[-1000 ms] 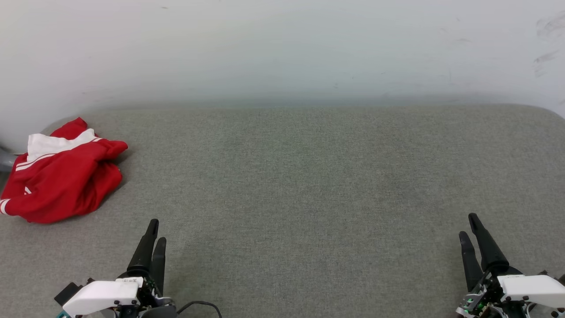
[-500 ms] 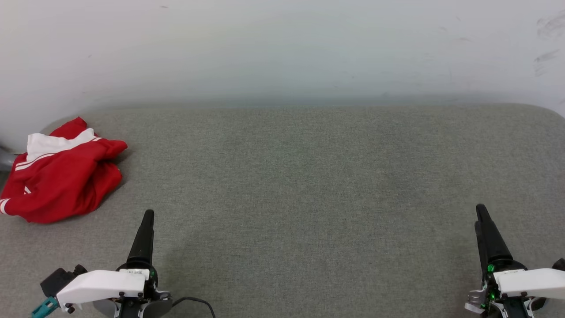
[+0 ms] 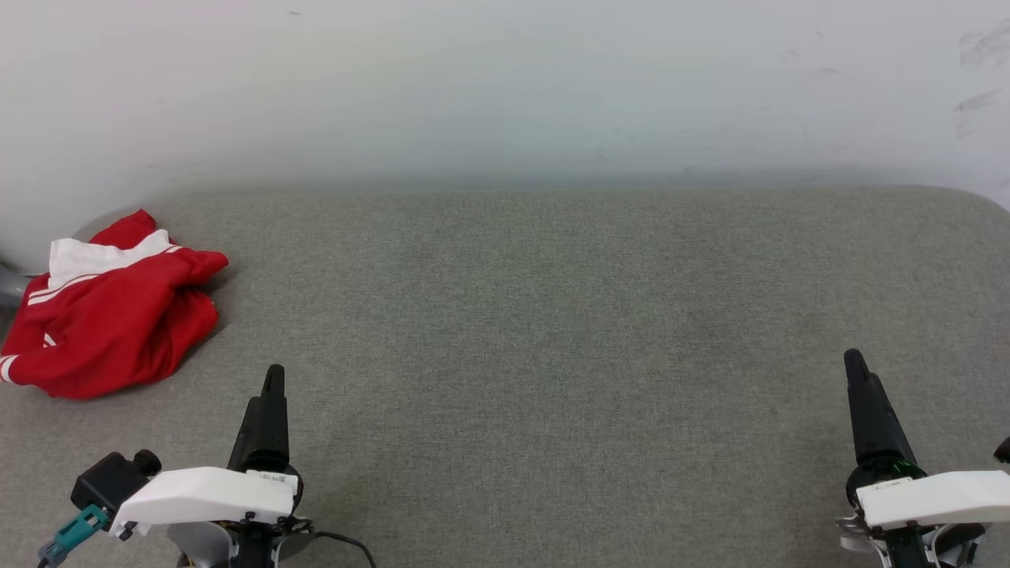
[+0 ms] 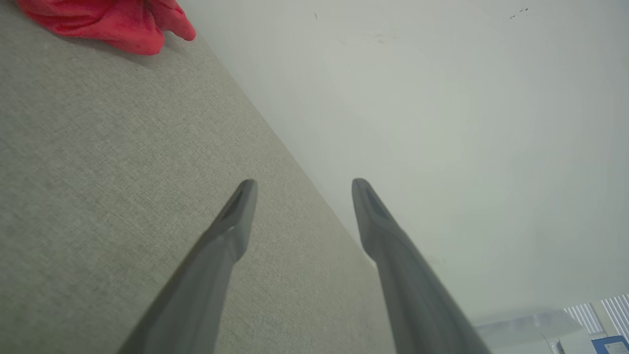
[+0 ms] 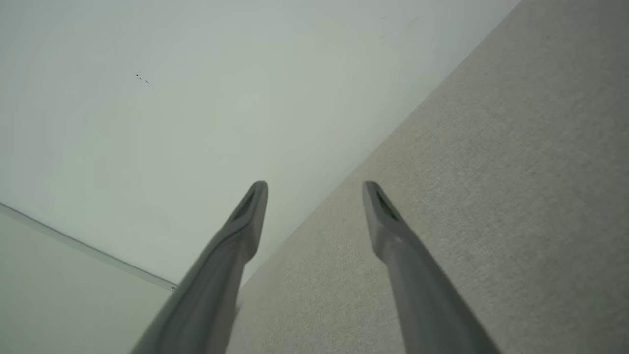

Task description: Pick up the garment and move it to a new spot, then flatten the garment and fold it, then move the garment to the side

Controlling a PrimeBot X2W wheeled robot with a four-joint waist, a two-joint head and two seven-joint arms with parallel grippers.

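A: The left pincer (image 3: 273, 377), long dark fingers on a white wrist shell, looked different in the head view. What had changed?

B: A second earlier its two fingers showed side by side. Now they lined up as one dark blade, and the tip had crept a little farther up the grey woven-fabric surface (image 3: 552, 331). The right pincer (image 3: 852, 361) had done the same on its side. So both wrists had rolled and both arms had eased forward.

A: And the garment?

B: The crumpled red jersey-like garment (image 3: 110, 323), with its white sleeve and striped trim, had not shifted. It lay heaped at the far left of the surface, near the pale wall (image 3: 505, 79), well apart from both pincers.

A: The left wrist view?

B: The left pincer (image 4: 303, 184) had its fingers spread with nothing between them. The garment (image 4: 108, 22) sat in the upper left corner, off to the side of its line.

A: The right wrist view?

B: The right pincer (image 5: 315, 186) was likewise spread and empty, facing bare surface and wall.

A: Meaning?

B: I judged the pick-up had not begun. The arms were only getting ready, and the left one would need to swing toward the heap.
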